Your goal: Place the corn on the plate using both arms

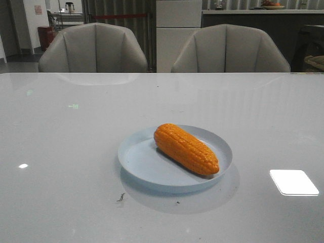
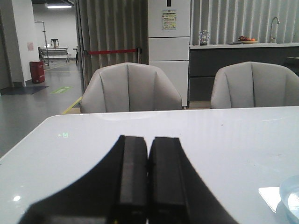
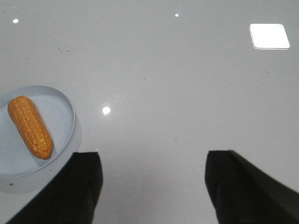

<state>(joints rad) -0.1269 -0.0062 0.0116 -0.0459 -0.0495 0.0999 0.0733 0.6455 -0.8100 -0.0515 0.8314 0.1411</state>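
Right wrist view shows the right gripper [image 3: 152,186] spread wide over bare table [image 3: 187,84], holding nothing; the left gripper [image 2: 148,182] is pressed closed and empty. Off to the side, the corn [image 1: 186,149] lies inside the plate [image 1: 136,162], running diagonally, tapered end toward the robot's right. It looks stiff, glossy, probably slippery; grip mid-cob across its width.

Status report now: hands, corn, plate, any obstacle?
Left hand shut, empty. Right hand open, empty, above bare table beside the plate. Corn lies on plate. Nothing in the way.
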